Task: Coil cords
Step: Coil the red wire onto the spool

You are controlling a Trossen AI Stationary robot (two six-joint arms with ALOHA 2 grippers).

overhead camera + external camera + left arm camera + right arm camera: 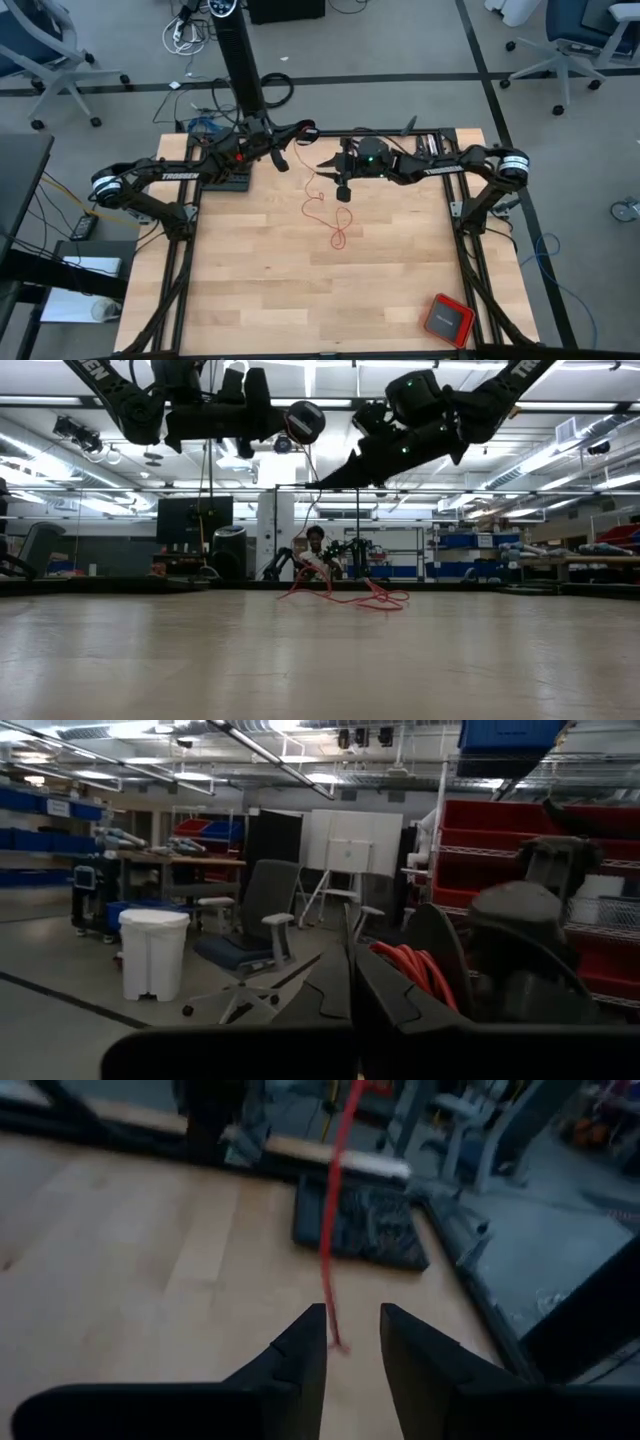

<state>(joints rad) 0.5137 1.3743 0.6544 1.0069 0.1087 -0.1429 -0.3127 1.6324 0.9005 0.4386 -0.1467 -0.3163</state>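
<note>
The left gripper (283,160) hangs above the table's far edge with its fingers (330,990) pressed shut; its wrist view shows a bunch of red cord (415,970) lying just beside them, but whether they pinch it cannot be told. The right gripper (322,168) is raised close by, facing the left one. Its fingers (300,1355) stand apart with a narrow gap, and a hanging strand of the cord (330,1230) comes down into that gap without clearly touching either finger.

From there the one red cord (338,232) drops to the light wooden table (250,290) and lies in loose loops near its middle. The low view shows those loops (350,596) slack on the tabletop.

There are two arms, one cord, one red square box (447,319) near the table's front right corner, well apart from the cord, and one dark flat pad (360,1230) at the far edge.

Only the high view shows the box. The left wrist view shows an office chair (250,940), a white bin (152,952) and red shelving (500,850) in the room. The low view alone shows a person (316,550) far behind the table.
</note>
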